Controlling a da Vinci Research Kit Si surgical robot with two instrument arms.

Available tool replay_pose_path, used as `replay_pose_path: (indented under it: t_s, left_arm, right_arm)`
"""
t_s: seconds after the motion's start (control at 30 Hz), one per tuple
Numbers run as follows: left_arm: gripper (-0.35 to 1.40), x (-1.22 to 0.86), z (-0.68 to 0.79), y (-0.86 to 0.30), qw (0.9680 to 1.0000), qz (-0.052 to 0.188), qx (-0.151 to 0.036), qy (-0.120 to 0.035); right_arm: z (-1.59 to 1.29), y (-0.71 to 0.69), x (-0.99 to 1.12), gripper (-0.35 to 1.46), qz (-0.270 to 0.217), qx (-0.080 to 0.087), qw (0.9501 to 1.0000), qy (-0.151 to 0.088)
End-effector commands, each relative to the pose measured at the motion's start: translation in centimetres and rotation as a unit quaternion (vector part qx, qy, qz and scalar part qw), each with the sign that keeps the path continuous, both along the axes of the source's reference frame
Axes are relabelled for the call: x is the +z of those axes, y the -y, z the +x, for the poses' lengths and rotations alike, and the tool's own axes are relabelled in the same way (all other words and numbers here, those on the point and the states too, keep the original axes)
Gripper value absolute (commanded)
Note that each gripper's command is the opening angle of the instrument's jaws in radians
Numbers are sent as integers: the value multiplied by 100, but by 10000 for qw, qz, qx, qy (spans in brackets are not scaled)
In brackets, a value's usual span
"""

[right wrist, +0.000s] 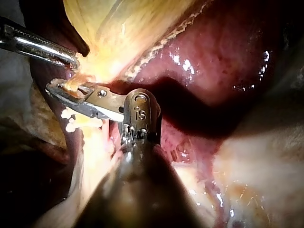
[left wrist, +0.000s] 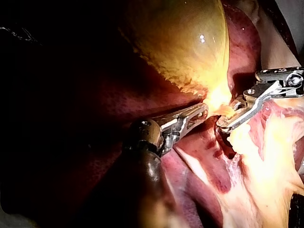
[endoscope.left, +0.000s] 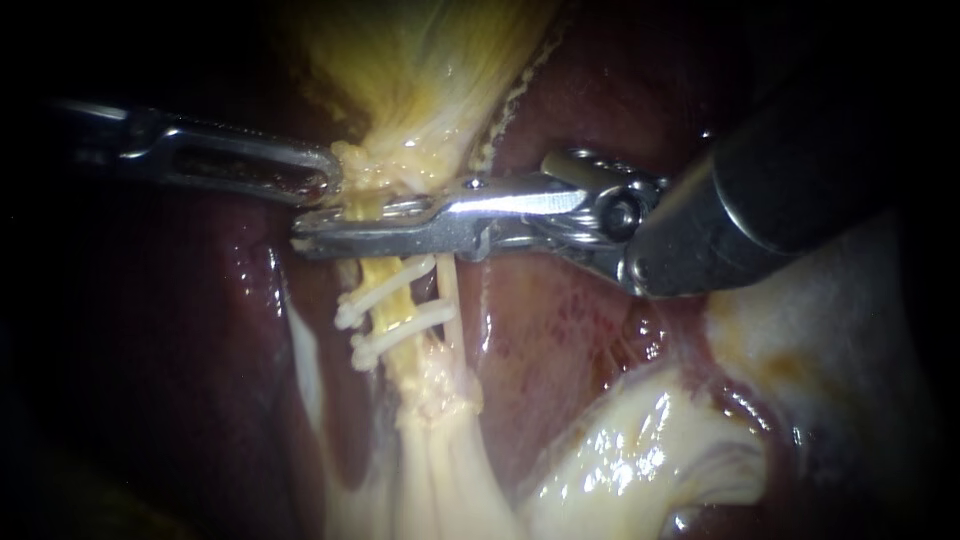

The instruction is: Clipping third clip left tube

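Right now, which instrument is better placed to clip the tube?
The right instrument: its jaws grip the tube just above the two clips. The left instrument sits aside, by the gallbladder.

Yellow gallbladder (endoscope.left: 430, 60), maroon liver (endoscope.left: 600, 100), white clips (endoscope.left: 395, 330)

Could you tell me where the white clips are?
Endoscope view, left of centre: two white clips cross the pale yellow tube just below the right instrument, whose jaws grip it.
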State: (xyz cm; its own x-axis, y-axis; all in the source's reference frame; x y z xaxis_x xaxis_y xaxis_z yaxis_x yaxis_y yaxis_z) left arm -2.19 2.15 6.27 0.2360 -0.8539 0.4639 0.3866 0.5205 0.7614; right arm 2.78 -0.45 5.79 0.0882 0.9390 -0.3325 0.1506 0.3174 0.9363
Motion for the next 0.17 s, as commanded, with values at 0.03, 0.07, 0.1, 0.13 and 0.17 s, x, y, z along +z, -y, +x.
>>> replay_pose_path:
  t_s: [0.03, 0.07, 0.1, 0.13, 0.17]
  left_arm:
    - [-35, 0, 0, 0, 10000, 0, 1, 2]
    - [-35, 0, 0, 0, 10000, 0, 1, 2]
    - [-35, 0, 0, 0, 10000, 0, 1, 2]
    - [-35, 0, 0, 0, 10000, 0, 1, 2]
    - [-35, 0, 0, 0, 10000, 0, 1, 2]
  right_arm:
    - [0, 1, 1, -35, -4, -2, 10000, -1]
    - [0, 1, 1, -35, -6, -3, 10000, -1]
    - [0, 2, 1, -35, -7, -3, 10000, -1]
    - [0, 2, 2, -35, -8, -3, 10000, -1]
    - [0, 2, 2, -35, -8, -3, 10000, -1]
